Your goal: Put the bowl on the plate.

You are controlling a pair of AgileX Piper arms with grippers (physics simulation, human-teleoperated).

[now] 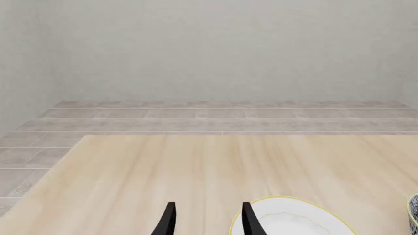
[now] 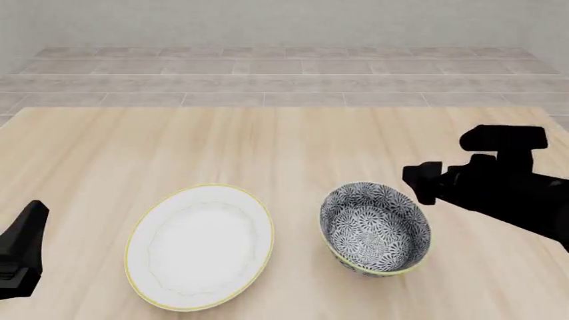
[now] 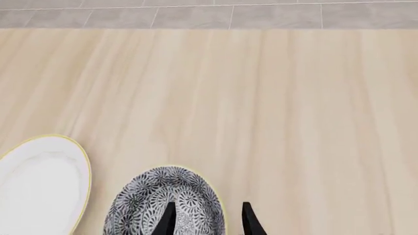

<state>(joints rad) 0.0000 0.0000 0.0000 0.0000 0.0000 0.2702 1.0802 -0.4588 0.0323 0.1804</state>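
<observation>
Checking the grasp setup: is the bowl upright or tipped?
Upright. The bowl sits on the table with its opening up; its patterned inside shows in the front view. Nothing is visible inside it. It stands beside the plate, apart.

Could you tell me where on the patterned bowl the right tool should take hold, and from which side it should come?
Grip the bowl by its thin rim on the side away from the plate, coming down from above. It sits upright and open, too wide to span. In the right wrist view the right tool, open, already straddles that wall, one finger inside, one outside.
</observation>
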